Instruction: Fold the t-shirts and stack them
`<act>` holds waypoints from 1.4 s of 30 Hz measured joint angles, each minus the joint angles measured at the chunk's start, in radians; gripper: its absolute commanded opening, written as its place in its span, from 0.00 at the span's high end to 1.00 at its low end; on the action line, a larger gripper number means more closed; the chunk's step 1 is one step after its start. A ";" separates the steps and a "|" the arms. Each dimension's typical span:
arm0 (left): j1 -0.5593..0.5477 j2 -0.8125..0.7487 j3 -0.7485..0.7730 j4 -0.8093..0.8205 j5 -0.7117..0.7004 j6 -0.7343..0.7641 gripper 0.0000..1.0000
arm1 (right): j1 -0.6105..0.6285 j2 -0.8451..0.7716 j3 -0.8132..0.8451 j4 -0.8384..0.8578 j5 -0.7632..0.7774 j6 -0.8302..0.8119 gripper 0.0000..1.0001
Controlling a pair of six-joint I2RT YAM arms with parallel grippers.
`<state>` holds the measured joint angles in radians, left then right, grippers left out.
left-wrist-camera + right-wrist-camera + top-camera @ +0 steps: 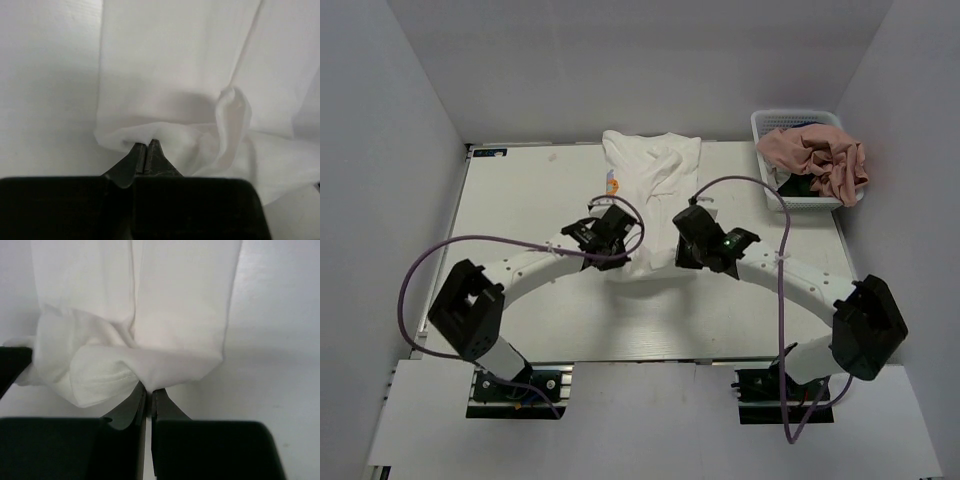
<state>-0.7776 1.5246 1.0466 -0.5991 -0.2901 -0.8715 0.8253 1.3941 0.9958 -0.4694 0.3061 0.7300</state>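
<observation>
Both arms same build: left arm [525, 265] and right arm [800, 282] are white tube links between chunky black joint housings, with one oversized black block on each. Purple cable [420, 265] loops off the left one, second purple cable [782, 225] off the right, each strapped to its link with a white cable tie [552, 246]. Green LED [728, 241] lit on the right wrist housing. Black base plates [515, 385] under both. Left gripper [148, 144] and right gripper [148, 390]: dark grey tapered fingers on a matte black rectangular body
</observation>
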 measured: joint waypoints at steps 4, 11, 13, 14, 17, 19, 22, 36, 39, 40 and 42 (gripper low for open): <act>0.101 0.112 0.132 -0.016 -0.018 0.034 1.00 | -0.085 0.080 0.075 0.035 0.033 -0.047 1.00; 0.200 0.254 0.385 0.009 -0.019 0.147 1.00 | -0.202 0.292 0.300 0.079 0.017 -0.119 1.00; 0.218 0.301 0.453 0.017 -0.013 0.178 1.00 | -0.232 0.344 0.352 0.086 0.003 -0.134 1.00; 0.224 0.323 0.479 0.023 -0.011 0.190 1.00 | -0.244 0.367 0.373 0.090 -0.004 -0.139 1.00; 0.250 0.409 0.570 0.030 0.005 0.230 1.00 | -0.283 0.439 0.432 0.094 -0.035 -0.152 1.00; 0.268 0.466 0.615 0.035 0.021 0.252 1.00 | -0.307 0.491 0.478 0.098 -0.063 -0.161 1.00; 0.300 0.577 0.706 0.032 0.052 0.280 0.53 | -0.338 0.580 0.563 0.109 -0.104 -0.175 0.50; 0.435 0.521 0.614 -0.033 0.068 0.312 0.00 | -0.331 0.570 0.504 0.185 -0.318 -0.322 0.10; 0.426 0.297 0.341 -0.010 0.069 0.277 0.00 | -0.270 0.564 0.465 0.217 -0.354 -0.338 0.10; 0.425 0.237 0.272 -0.005 0.069 0.266 0.00 | -0.252 0.573 0.466 0.222 -0.365 -0.342 0.10; 0.421 0.117 0.142 0.003 0.069 0.241 0.00 | -0.225 0.598 0.471 0.248 -0.377 -0.349 0.10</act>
<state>-0.3565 1.6421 1.1881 -0.5964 -0.2207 -0.6300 0.6003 1.9919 1.4666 -0.2214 -0.0704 0.3813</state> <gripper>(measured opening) 0.997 0.904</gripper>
